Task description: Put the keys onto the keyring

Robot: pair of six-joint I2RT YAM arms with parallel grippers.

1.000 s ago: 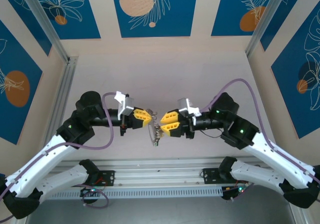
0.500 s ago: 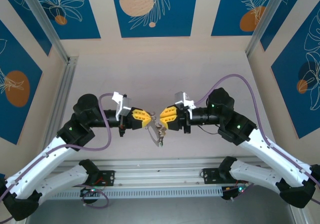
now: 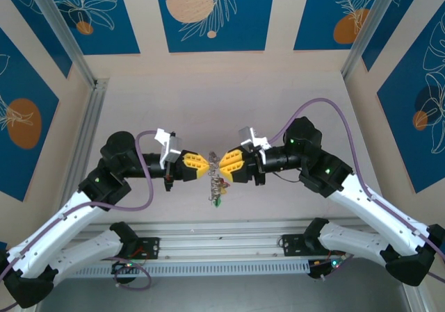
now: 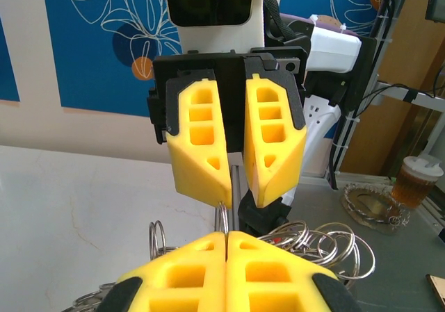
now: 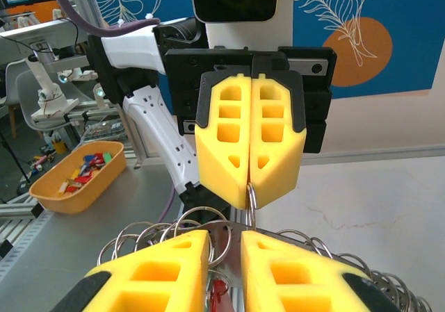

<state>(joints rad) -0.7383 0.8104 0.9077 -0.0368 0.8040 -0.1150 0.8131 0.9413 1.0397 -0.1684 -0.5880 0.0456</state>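
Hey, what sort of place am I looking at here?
Probably a robotics lab or workshop: two robot arms meeting at a keyring over a table inside a metal-framed booth, and beyond it a bench with an orange tray of small parts and a chair.

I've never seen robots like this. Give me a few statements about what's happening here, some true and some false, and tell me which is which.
1. The left gripper and the right gripper face each other almost tip to tip. True.
2. The keyring, a bunch of metal loops, hangs between the two grippers. True.
3. The left gripper's yellow fingers are spread wide apart. False: they are pressed together and pinch part of the keyring at their tips.
4. The orange tray is held by the right gripper. False: it sits off to the side and neither gripper touches it.
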